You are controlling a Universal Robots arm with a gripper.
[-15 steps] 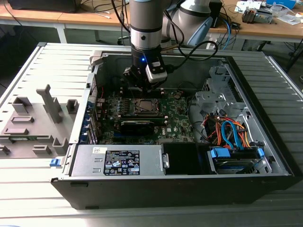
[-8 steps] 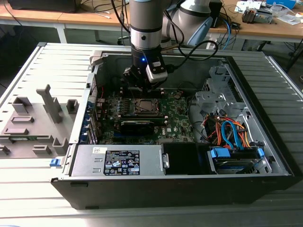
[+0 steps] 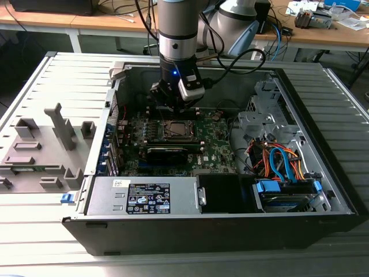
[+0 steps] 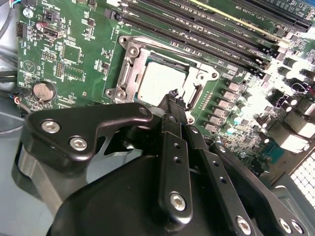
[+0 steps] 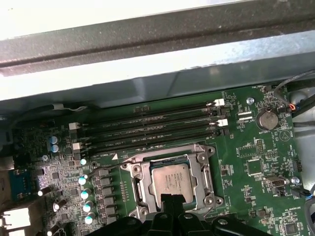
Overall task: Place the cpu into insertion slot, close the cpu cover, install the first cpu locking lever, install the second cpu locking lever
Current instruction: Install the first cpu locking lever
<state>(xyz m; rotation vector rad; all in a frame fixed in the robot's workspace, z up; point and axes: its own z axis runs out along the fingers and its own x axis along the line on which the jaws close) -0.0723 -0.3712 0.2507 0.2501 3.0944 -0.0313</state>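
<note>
End effector [image 4: 175, 98] just above cpu [image 4: 157, 81]

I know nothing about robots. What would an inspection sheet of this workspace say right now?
Surface: grey slatted table carrying an open computer case.
Job's things: cpu lies flat on the green board, and the cover is down and frames it. Whether the levers are latched cannot be told.
Clutter: grey plastic fixtures on the table, to the exterior view's left of the case.
Gripper: gripper is shut, with its tips at the cover's edge.
Cables: orange and blue bundle inside the case; black cables hang by the arm.
Surroundings: wooden benches behind the table.
</note>
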